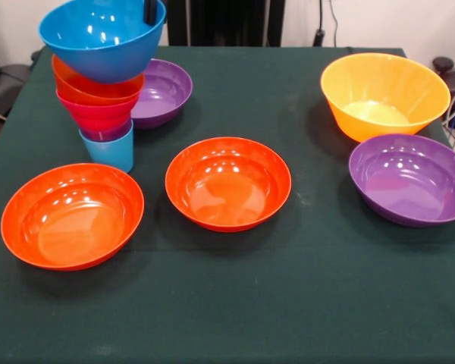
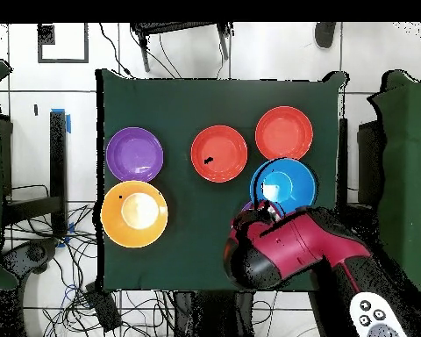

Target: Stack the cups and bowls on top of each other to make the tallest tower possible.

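Observation:
The tower stands at the left of the front view: the light blue cup [image 1: 110, 153] lowest, then the purple cup [image 1: 114, 135], the pink bowl [image 1: 97, 115] and the small orange bowl [image 1: 87, 87]. The medium blue bowl [image 1: 98, 38] rests tilted on top; it also shows in the overhead view [image 2: 288, 184]. My gripper [image 1: 150, 10] comes down at the blue bowl's far rim, shut on that rim; in the overhead view it [image 2: 268, 205] is mostly hidden under the arm.
Two wide orange-red bowls [image 1: 72, 216] [image 1: 227, 182] lie in front of the tower. One wide purple bowl [image 1: 165, 91] sits right behind it, another [image 1: 409, 178] at the right. The deep yellow-orange bowl [image 1: 383, 95] stands at the far right.

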Tool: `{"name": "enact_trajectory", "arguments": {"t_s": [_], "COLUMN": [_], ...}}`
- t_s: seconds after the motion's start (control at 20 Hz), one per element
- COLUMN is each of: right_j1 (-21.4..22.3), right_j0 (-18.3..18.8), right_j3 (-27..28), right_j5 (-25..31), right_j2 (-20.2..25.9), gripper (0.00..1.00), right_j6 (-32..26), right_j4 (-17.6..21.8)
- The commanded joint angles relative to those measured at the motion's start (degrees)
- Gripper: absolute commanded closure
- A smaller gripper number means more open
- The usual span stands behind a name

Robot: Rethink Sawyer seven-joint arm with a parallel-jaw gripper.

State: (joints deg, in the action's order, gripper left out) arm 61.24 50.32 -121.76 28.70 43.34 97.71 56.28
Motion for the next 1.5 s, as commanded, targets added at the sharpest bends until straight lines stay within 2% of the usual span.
{"name": "enact_trajectory", "arguments": {"t_s": [0.05, 0.55, 1.5], "right_j1": [-4.2, -4.8, -5.2], "right_j0": [0.5, 1.8, 1.4], "right_j3": [-2.4, -2.3, -2.9], "right_j5": [-2.6, -2.5, -5.0], "right_j2": [2.5, 4.0, 4.1], "gripper": [1.00, 1.00, 1.00], "right_j6": [-10.5, -11.7, -8.5], "right_j4": [5.3, 5.8, 6.1]}}
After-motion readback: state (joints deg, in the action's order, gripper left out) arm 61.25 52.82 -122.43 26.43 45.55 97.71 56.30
